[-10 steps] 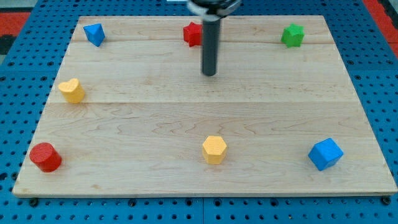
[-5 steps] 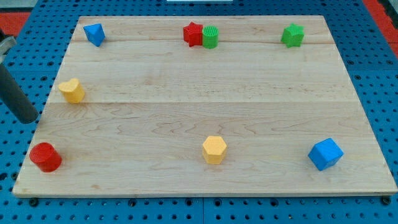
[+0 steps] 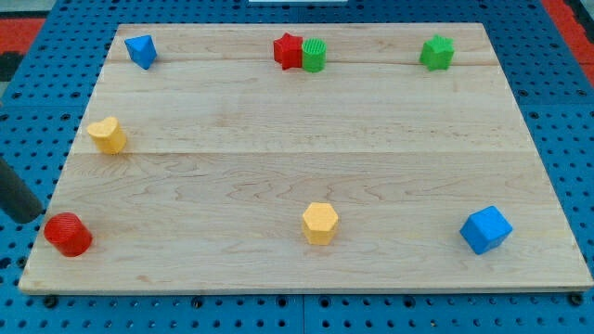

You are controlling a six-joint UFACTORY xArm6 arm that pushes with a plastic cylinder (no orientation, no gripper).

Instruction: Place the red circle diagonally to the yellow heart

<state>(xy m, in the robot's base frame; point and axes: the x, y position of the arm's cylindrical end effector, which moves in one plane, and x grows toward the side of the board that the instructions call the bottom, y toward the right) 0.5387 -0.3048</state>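
Small, light, stiff red circle (image 3: 68, 234) near the counter's (image 3: 297, 186) lower-left corner, likely sliding easily. Tip (image 3: 28, 215) just left of it; best pushed low on its side toward the yellow heart (image 3: 108, 135). No claw here, so no state to tell

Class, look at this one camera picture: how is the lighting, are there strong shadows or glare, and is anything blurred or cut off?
Camera view: lighting is even and soft, with only faint shadows under blocks such as the yellow hexagon and blue cube; no glare on the wooden board; blocks are sharp; the dark rod is cut off by the view's left edge, my tip just left of and above the red circle.
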